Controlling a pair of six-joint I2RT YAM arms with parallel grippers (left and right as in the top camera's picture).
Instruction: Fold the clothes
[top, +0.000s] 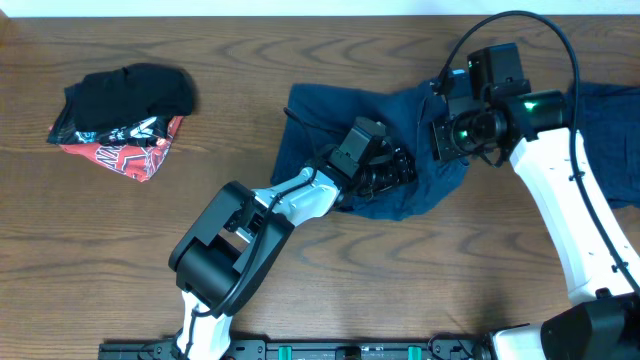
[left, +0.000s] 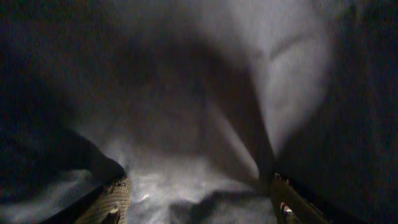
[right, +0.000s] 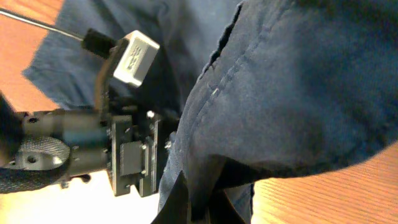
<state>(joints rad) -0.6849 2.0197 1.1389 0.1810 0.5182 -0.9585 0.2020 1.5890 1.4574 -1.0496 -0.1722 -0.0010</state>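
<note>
Near the table's (top: 120, 250) far edge, the right gripper (right: 199, 208) pinches the navy shorts (top: 320, 120); the left gripper's (top: 392, 170) fingers stand apart on them.

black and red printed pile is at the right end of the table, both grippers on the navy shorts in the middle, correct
No, the overhead view shows the black and red printed pile at the left end of the table. The left gripper and right gripper are on the navy shorts in the middle.
</note>
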